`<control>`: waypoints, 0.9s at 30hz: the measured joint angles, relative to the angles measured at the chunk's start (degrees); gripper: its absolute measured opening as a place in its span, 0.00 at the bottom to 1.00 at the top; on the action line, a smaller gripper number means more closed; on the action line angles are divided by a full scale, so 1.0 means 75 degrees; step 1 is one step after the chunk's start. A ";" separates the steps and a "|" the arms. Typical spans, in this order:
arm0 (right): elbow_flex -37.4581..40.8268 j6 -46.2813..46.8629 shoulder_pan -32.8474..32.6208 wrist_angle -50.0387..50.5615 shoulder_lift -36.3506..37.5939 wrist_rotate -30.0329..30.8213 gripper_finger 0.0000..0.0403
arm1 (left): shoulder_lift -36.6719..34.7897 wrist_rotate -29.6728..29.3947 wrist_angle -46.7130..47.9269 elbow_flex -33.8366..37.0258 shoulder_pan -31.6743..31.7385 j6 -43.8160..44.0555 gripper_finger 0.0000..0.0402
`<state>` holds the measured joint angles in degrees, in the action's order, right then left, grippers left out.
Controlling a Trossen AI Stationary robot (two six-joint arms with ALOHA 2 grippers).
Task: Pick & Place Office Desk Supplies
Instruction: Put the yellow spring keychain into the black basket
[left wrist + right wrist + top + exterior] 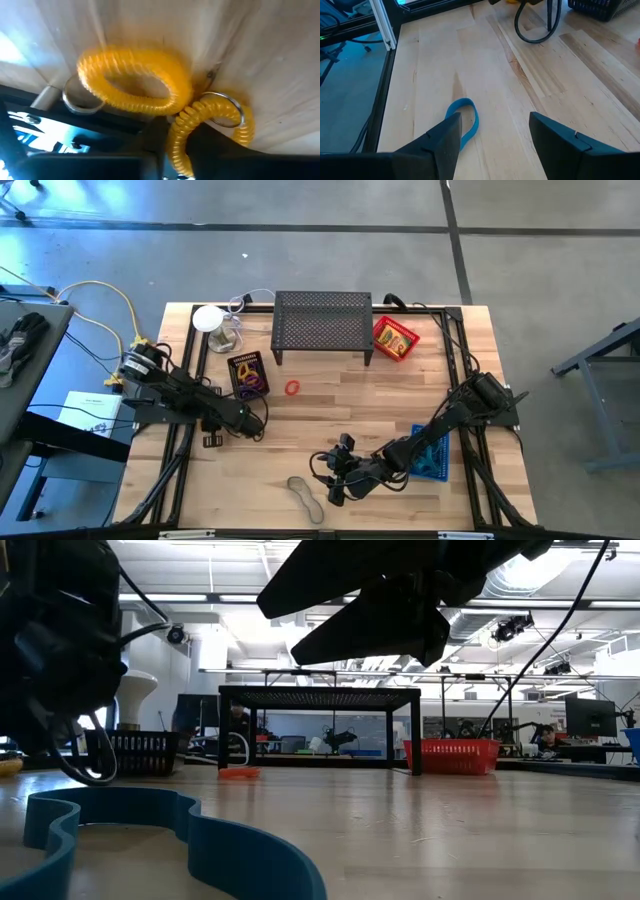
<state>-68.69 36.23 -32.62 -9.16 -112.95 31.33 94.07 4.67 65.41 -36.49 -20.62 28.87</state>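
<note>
The yellow curly loop [135, 82] lies on the wood right in front of your left gripper [240, 418], near the left side of the table. It has shiny metal rings [80, 97] on it. You cannot tell if the left gripper is squeezing it or has let go, because its fingers are hidden.

The blue loop [465, 120] lies flat near the front edge of the table. Your right gripper [495, 132] hangs beside it with its fingers spread wide and nothing in them. One finger is just beside the loop.

Farther out, the black tray [248, 373] sits near the left arm, with the red ring [292, 388] just beside it. The blue tray [432, 455] is under the right arm. The red tray [396, 337] sits at the back, beside the big black stand [322, 325].
</note>
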 joint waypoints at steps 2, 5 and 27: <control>-0.0002 0.0000 0.0000 -0.0001 0.0000 0.0000 0.55 | -0.0051 0.0012 -0.0027 -0.0055 -0.0003 -0.0001 0.06; -0.0002 0.0000 0.0000 -0.0001 0.0000 0.0003 0.55 | -0.0056 -0.0025 -0.0036 -0.0188 -0.0003 0.0002 0.04; -0.0001 -0.0003 0.0000 -0.0001 0.0000 0.0003 0.55 | -0.0053 -0.0690 -0.0031 -0.3064 -0.0951 -0.0250 0.03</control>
<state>-68.70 36.21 -32.62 -9.17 -112.95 31.35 93.67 -0.51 65.18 -59.48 -27.76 27.00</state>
